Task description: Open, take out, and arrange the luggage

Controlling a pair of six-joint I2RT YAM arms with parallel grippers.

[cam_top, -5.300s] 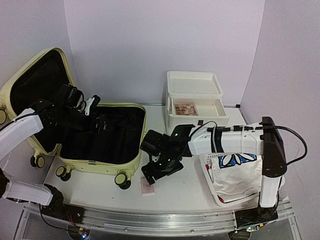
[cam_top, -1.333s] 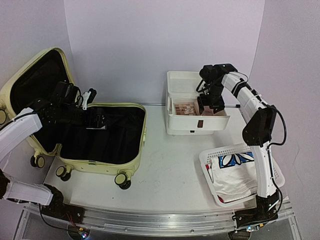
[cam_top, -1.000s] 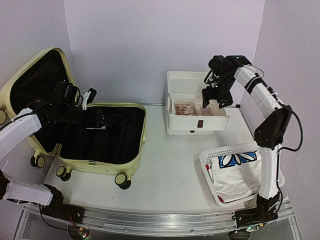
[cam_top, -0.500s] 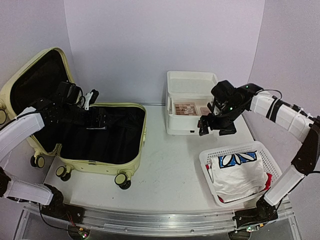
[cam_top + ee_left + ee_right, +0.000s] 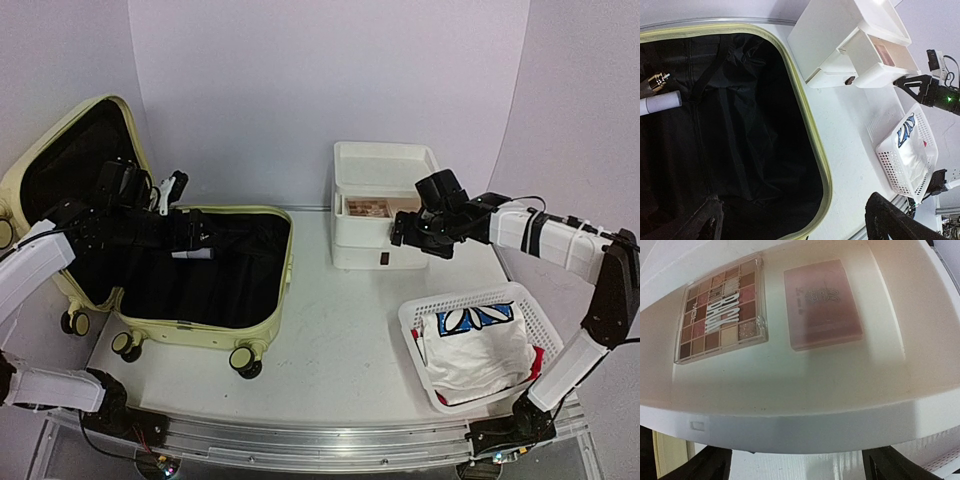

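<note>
While hovering inside open luggage (image 5: 200,335) at 9 o'clock: left gripper (image 5: 795,225) spread wide, empty | right gripper (image 5: 796,465) at 2 o'clock, spread, empty, facing drawer (image 5: 790,425)

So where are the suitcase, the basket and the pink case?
suitcase (image 5: 200,333), top view, near yellow wall.
basket (image 5: 462,297), top view, far rim.
pink case (image 5: 822,302), right wrist view, middle of lid.

The left arm (image 5: 28,262) and the right arm (image 5: 545,232) share glossy white tubular links, black joints and bases, and thin black cables looping alongside them.
</note>
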